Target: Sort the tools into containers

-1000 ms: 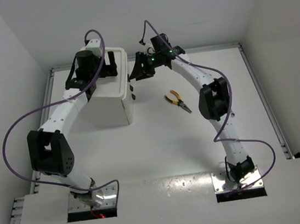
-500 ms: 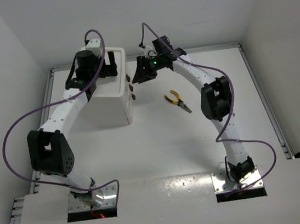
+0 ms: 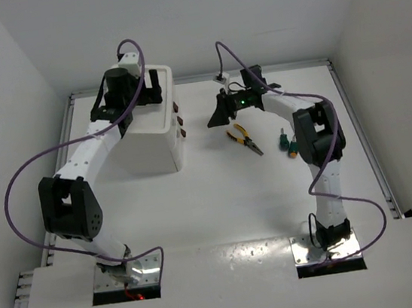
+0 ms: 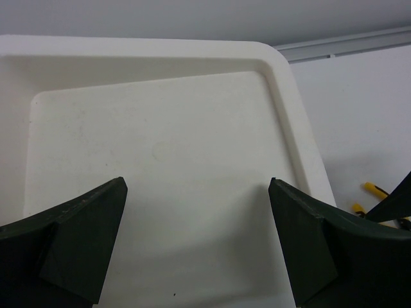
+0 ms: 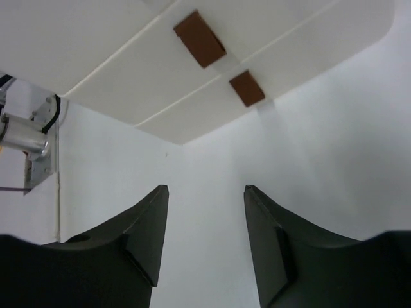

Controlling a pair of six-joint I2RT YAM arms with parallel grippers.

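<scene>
The white drawer unit (image 3: 152,147) stands at the back left, its three dark-red knobs (image 3: 180,119) facing right. My left gripper (image 3: 145,94) hovers open over the top tray (image 4: 160,128), which shows nothing in it. My right gripper (image 3: 220,114) is open and holds nothing, a short way right of the knobs (image 5: 199,46), pointing at the drawer fronts (image 5: 128,70). Yellow-handled pliers (image 3: 243,138) lie on the table just below it; their handle tips (image 4: 372,189) show past the tray's corner. Two green screwdrivers with orange ends (image 3: 288,144) lie beside my right arm.
Raised rails run along the table's back edge (image 3: 256,71) and right edge (image 3: 365,148), with white walls beyond. The left arm's base plate (image 5: 35,138) shows in the right wrist view behind the unit. Purple cables loop off both arms.
My right gripper has drawn back to the right, away from the drawer fronts, and its arm has swung aside, uncovering the two screwdrivers. The left arm has stayed put.
</scene>
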